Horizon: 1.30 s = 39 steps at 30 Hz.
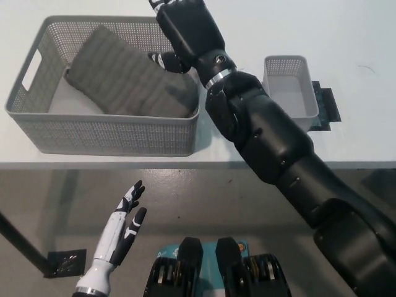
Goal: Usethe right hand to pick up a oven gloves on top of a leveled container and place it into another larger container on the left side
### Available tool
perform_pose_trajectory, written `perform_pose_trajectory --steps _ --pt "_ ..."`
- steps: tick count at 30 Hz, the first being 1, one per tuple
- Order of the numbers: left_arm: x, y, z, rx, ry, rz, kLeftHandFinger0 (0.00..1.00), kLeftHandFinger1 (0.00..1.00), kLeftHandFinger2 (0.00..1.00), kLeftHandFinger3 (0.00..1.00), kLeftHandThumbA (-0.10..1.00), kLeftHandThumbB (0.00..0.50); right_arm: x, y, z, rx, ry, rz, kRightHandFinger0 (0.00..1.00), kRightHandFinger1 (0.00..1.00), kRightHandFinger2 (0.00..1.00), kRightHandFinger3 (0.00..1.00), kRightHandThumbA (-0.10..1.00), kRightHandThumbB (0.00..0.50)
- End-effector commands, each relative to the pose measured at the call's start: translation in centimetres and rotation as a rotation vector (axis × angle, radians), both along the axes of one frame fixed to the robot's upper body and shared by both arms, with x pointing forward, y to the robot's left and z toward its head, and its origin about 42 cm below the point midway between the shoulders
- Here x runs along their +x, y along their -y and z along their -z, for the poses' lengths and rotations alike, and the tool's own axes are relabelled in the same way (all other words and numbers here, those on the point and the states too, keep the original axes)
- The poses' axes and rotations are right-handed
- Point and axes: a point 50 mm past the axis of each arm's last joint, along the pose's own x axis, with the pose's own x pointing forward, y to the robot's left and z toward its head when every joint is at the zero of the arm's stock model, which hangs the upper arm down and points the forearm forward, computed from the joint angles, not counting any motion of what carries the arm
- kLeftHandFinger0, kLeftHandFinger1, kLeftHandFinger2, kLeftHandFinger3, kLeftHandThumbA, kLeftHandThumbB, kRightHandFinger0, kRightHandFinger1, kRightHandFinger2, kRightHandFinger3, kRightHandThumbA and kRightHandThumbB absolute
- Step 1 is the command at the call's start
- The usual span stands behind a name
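Now oven glove (127,79) inside large basket (111,137); right robot hand (185,28) above

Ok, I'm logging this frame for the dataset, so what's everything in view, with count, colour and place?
Glove: one, grey, quilted, lying inside the large basket, its right end up against the right wall.
Large basket: one, grey mesh, left part of the table.
Small basket: one, grey mesh, right of the large one, nothing seen inside.
Dark mat: one, under the small basket.
Table: one, white.
Right hand: black, above the large basket's right end, not holding the glove.
Left hand: white, open, resting low, below the table edge.
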Motion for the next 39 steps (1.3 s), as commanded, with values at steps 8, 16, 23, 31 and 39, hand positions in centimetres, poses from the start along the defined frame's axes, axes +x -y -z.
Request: perform_pose_trajectory --steps 8,16,23,31,39 --pt "0.8 0.1 -1.9 0.009 0.085 0.032 1.0 1.0 1.0 1.0 1.0 0.108 -8.5 9.3 -17.3 0.592 0.402 -0.366 1.0 1.0 1.0 1.0 1.0 0.358" --pt "0.8 -0.2 -1.7 0.006 0.079 0.022 1.0 1.0 1.0 1.0 1.0 0.101 -14.0 23.0 -16.1 0.719 0.659 -0.233 1.0 1.0 1.0 1.0 1.0 0.29" --pt "0.8 0.0 -1.4 0.004 0.074 0.018 1.0 1.0 1.0 1.0 1.0 0.092 -15.3 26.8 -6.5 0.751 0.523 -0.206 1.0 1.0 1.0 1.0 1.0 0.312" --pt "1.0 0.2 -1.5 -0.007 0.075 0.026 1.0 1.0 1.0 1.0 1.0 0.102 -18.0 23.7 7.4 0.748 0.123 -0.214 1.0 1.0 1.0 1.0 1.0 0.255" --pt "0.9 0.0 -1.4 -0.007 0.074 0.027 1.0 1.0 1.0 1.0 1.0 0.098 -20.7 21.3 14.9 0.755 -0.174 -0.215 1.0 1.0 1.0 1.0 1.0 0.298"
